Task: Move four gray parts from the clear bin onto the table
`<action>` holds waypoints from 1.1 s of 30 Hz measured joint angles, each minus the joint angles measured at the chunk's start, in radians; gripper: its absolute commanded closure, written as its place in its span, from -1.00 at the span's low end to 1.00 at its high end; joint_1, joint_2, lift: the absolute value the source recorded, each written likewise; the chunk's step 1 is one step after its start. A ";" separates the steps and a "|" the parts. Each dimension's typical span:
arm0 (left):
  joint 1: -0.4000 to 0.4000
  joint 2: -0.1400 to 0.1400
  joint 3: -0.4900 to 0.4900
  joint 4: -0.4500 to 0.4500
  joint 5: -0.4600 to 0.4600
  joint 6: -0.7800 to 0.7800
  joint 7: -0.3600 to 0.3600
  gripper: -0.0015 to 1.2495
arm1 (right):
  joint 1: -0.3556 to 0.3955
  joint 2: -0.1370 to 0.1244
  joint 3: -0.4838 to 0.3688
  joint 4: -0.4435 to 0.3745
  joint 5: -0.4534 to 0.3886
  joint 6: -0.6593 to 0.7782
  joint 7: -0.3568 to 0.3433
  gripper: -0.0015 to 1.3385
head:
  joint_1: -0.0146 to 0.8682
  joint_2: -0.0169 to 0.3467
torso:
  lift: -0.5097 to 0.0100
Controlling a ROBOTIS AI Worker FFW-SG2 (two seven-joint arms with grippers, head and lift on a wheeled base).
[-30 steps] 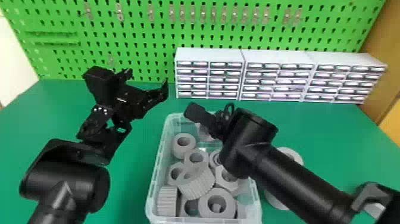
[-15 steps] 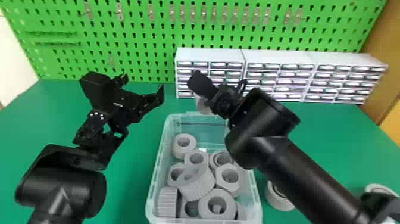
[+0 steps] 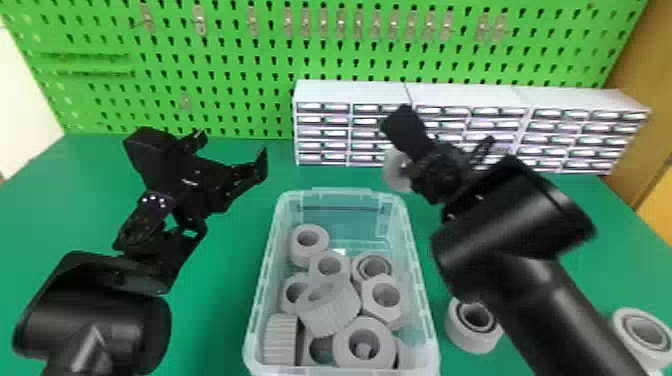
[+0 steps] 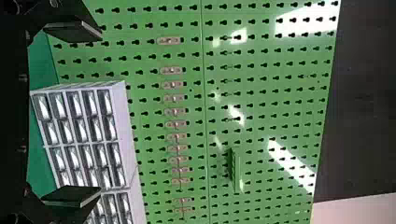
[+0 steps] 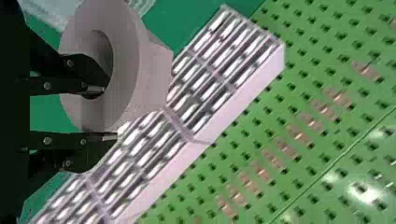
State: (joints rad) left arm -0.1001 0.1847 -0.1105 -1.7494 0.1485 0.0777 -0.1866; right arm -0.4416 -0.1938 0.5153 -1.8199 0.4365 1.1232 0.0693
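Observation:
My right gripper [image 3: 407, 175] is above and beyond the bin's back right corner, shut on a gray part [image 3: 395, 171]. In the right wrist view, my right gripper [image 5: 105, 112] pinches the wall of that gray part [image 5: 152, 77], one finger inside its hole. The clear bin [image 3: 253, 300] holds several gray parts, among them a ribbed one [image 3: 332, 307] lying tilted on others. Three gray parts, one nearer [image 3: 472, 327], one farther right [image 3: 645, 336] and one hidden behind my right arm, rest on the table right of the bin. My left gripper [image 3: 232, 150] is parked open at left, also in its wrist view [image 4: 77, 114].
White drawer cabinets [image 3: 350, 92] stand along the back of the green table [image 3: 215, 320], before a green pegboard [image 3: 240, 55]. The right forearm crosses over the table right of the bin, above the nearer placed part.
My right gripper has risen out of the bin with a gray part and moved up toward the cabinets. The left arm has shifted only slightly.

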 measured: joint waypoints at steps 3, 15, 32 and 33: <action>0.003 -0.005 0.003 -0.002 -0.002 0.000 0.000 -0.80 | 0.047 -0.004 -0.048 -0.069 0.020 0.071 0.000 0.78 | 0.57 -0.72 | 0.77; 0.009 -0.017 0.002 -0.004 -0.007 0.002 -0.001 -0.80 | 0.183 0.024 -0.188 -0.250 0.051 0.334 0.001 0.78 | 0.57 -0.72 | 0.77; 0.012 -0.018 -0.005 -0.004 -0.007 0.010 -0.006 -0.80 | 0.273 0.049 -0.501 -0.266 0.012 0.447 0.001 0.78 | 0.57 -0.72 | 0.77; 0.012 -0.018 -0.006 -0.004 -0.008 0.011 -0.007 -0.80 | 0.275 0.049 -0.516 -0.266 0.005 0.447 0.001 0.78 | 0.57 -0.72 | 0.77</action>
State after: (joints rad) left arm -0.0883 0.1672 -0.1166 -1.7534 0.1409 0.0886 -0.1931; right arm -0.1664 -0.1450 -0.0004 -2.0860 0.4412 1.5707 0.0705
